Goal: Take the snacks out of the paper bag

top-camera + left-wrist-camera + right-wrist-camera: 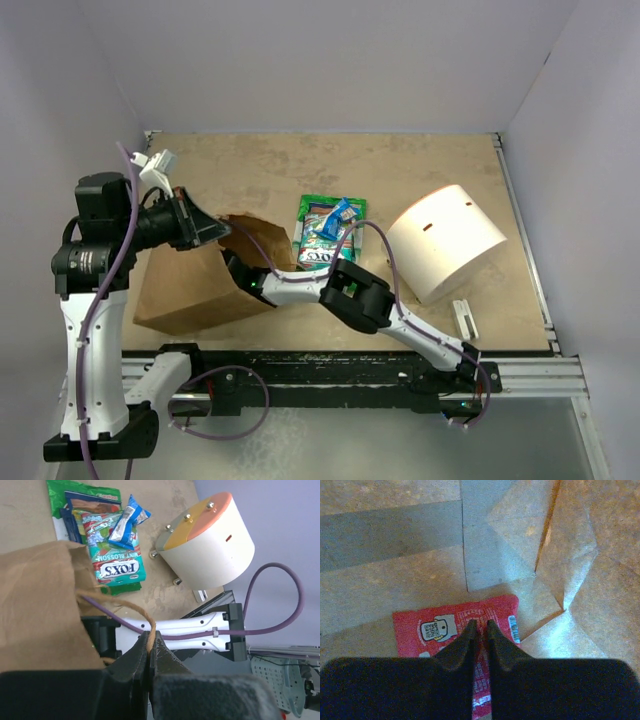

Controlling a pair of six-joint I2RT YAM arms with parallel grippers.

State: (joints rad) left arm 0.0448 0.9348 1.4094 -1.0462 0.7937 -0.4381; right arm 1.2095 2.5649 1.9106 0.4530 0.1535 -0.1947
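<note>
With the left pincer (151,636) clamped on the bag handle (131,606), the right pincer (480,626) pinches a red packet (497,610) inside the paper bag (180,292); withdrawal should follow.

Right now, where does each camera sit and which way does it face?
Top external: above and behind the bases, facing down on the table; left arm and right arm show, plus bag, snacks, cylinder.
Left wrist: on the left arm, facing past the left gripper, shut on the bag's handle, toward snacks, cylinder and right arm.
Right wrist: inside the bag, facing its inner paper; right gripper shut on a red packet.
Shared: top and left wrist both see bag, snacks, cylinder.
</note>
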